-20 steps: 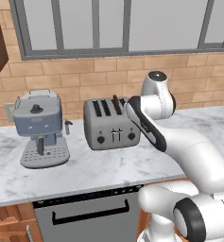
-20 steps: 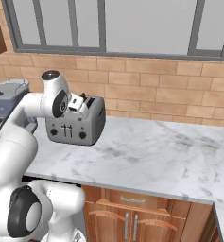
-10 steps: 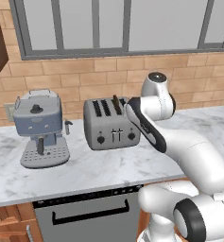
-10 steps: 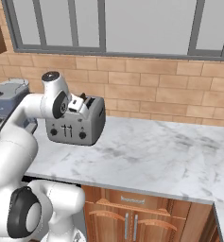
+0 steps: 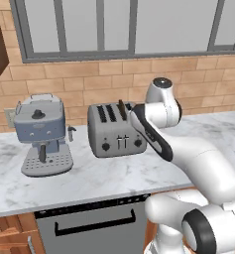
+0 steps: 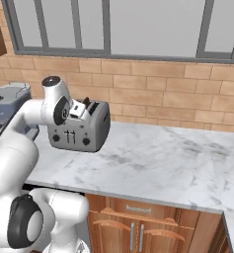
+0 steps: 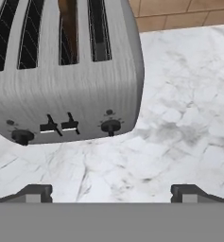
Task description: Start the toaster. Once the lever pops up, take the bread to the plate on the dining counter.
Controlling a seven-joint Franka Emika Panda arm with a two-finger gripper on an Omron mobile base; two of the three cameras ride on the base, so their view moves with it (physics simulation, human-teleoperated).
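Toaster loaded, gripper wide open above the worktop

Bread [image 5: 121, 108] stands upright in one of the slots of the toaster [image 5: 116, 131], its dark brown top edge poking out above the metal. In the hand view the slice [image 7: 67, 23] sits in the third slot counted from the left of that picture, with the slots on either side showing only dark wire guides. The toaster itself rests on the marble worktop [image 6: 153, 163] toward its back edge, close to the brick wall [image 6: 163, 94], its front panel with two black knobs and two small levers turned toward the front edge. A blue-grey espresso machine [image 5: 42, 136] stands on the same worktop, near the toaster but apart from it, on the side away from the arm.

Gripper [image 7: 111, 194] hangs over bare marble just in front of the toaster's panel, between it and the worktop's front edge, looking down across the levers [image 7: 60, 125]. Its two dark fingertips [image 7: 35, 193] stand as far apart as they go, one at each lower side of the hand view, and nothing lies between them; they touch neither the toaster nor the bread. From the right base camera the hand [image 6: 79, 109] shows at the toaster's upper front corner, beside the protruding slice.
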